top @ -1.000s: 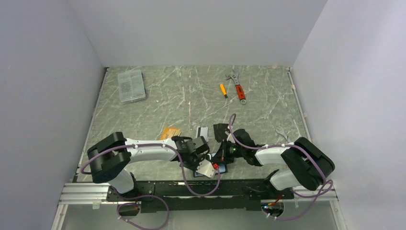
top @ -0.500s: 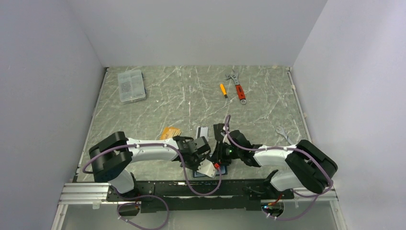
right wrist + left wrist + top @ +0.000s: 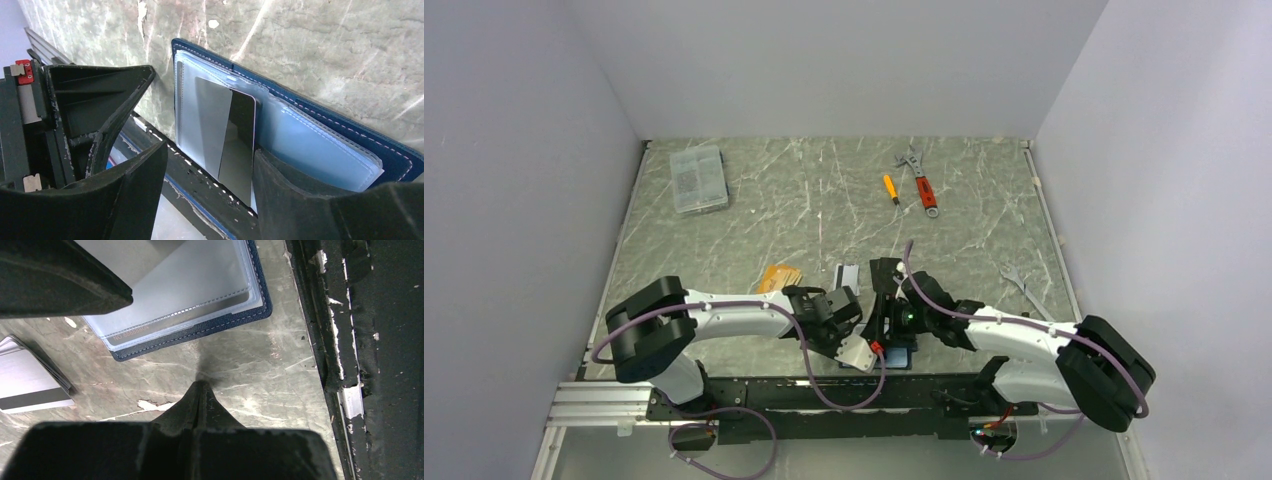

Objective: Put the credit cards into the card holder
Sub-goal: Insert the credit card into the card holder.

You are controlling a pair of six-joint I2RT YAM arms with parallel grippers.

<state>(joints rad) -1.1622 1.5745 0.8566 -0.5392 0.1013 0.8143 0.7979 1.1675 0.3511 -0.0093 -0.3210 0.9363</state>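
Note:
The navy card holder (image 3: 350, 135) lies open at the table's near edge, its clear sleeves up; in the top view only a blue corner (image 3: 901, 358) shows under the arms. A black card (image 3: 235, 145) is partly tucked into a clear sleeve, its free end sticking out toward the holder's middle. My right gripper (image 3: 207, 155) stands open around that end, the right finger beside the card's edge. My left gripper (image 3: 200, 386) is shut on nothing, its tip on the table just short of the holder (image 3: 200, 327). Other credit cards lie further back: orange (image 3: 779, 277), white-grey (image 3: 848, 275), black (image 3: 884, 270).
A clear plastic box (image 3: 698, 178) sits at the back left. An orange screwdriver (image 3: 890, 188) and a red wrench (image 3: 921, 183) lie at the back, a silver wrench (image 3: 1022, 283) at the right. The black mounting rail (image 3: 380, 340) runs right beside the holder.
My right gripper has opened and let go of the black card, which stays in the holder. The right arm's elbow has swung out to the right. The left gripper has stayed put.

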